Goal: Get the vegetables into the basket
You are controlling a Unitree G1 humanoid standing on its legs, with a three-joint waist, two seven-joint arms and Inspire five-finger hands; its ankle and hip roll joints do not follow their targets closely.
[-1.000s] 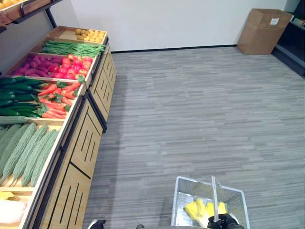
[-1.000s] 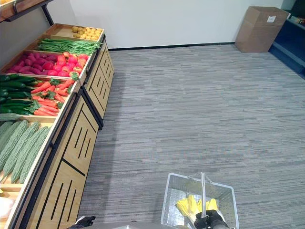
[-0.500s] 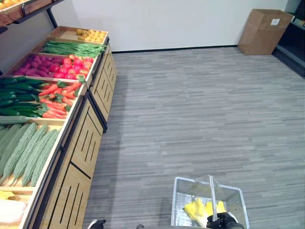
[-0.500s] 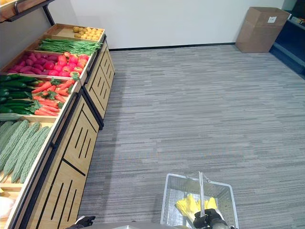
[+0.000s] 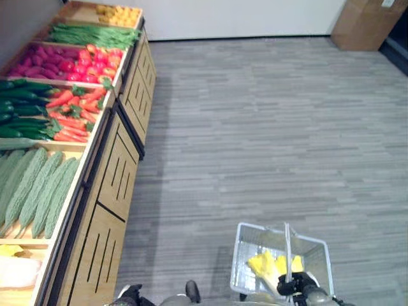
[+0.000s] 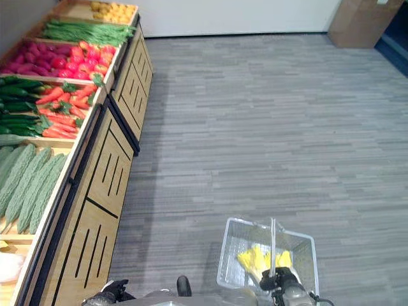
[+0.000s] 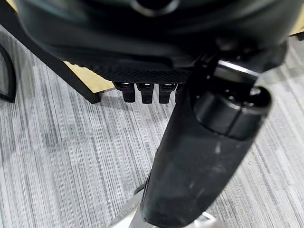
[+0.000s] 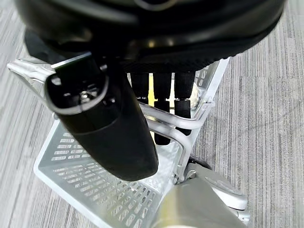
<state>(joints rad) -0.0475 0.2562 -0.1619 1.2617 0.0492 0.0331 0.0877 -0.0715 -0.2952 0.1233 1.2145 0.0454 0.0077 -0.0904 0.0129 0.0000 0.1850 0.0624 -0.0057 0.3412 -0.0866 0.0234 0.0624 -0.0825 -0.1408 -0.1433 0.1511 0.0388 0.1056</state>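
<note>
A silver wire basket (image 5: 245, 255) hangs low over the grey floor at the lower right. My right hand (image 5: 294, 282) is shut on its handle (image 8: 164, 116), with the fingers (image 8: 162, 102) curled round the bar in the right wrist view. Yellow vegetables (image 5: 262, 263) lie inside the basket. My left hand (image 5: 131, 294) hangs at the lower left beside the stand, its fingers (image 7: 142, 92) spread and holding nothing. On the wooden stand (image 5: 108, 191) to the left lie pale green bitter gourds (image 5: 35, 191), carrots (image 5: 76, 115), cucumbers (image 5: 19, 115), red vegetables (image 5: 95, 60), green beans (image 5: 89, 35) and potatoes (image 5: 118, 11).
The stand's slatted front runs along the left side, close to my left hand. A cardboard box (image 5: 370, 22) stands by the far wall at the upper right. Grey carpet floor (image 5: 268, 127) stretches ahead and to the right.
The whole picture has shifted as the camera tipped downward. The basket stays in my right hand and the left hand stays low by the stand.
</note>
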